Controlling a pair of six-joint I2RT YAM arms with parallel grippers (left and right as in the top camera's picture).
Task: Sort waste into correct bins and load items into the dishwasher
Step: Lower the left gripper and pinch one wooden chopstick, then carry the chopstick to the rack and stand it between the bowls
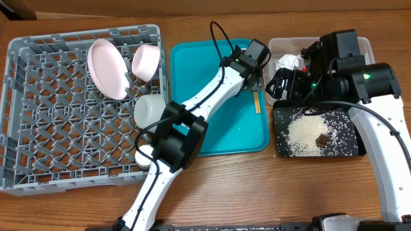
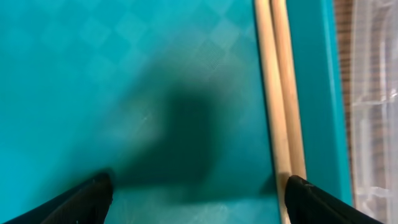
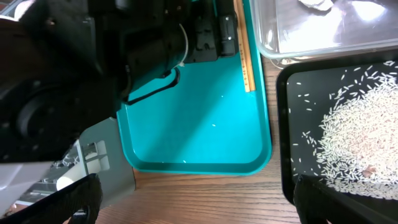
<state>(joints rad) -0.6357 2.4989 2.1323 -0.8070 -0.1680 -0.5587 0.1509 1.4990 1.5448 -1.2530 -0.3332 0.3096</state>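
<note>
Spread wide, the left gripper (image 2: 198, 183) may knock rather than straddle the chopsticks (image 2: 280, 93), lying at its 3 o'clock against the rim of the teal tray (image 2: 314, 93).

your left arm (image 1: 215, 90): white shell links, chunky black joint housings, a thin black cable (image 1: 223, 40) looping off the wrist. your right arm (image 1: 388, 160): same white and black, small green light (image 1: 367, 77) lit. left fingertips (image 2: 87, 200): matte black, tapered.
</note>
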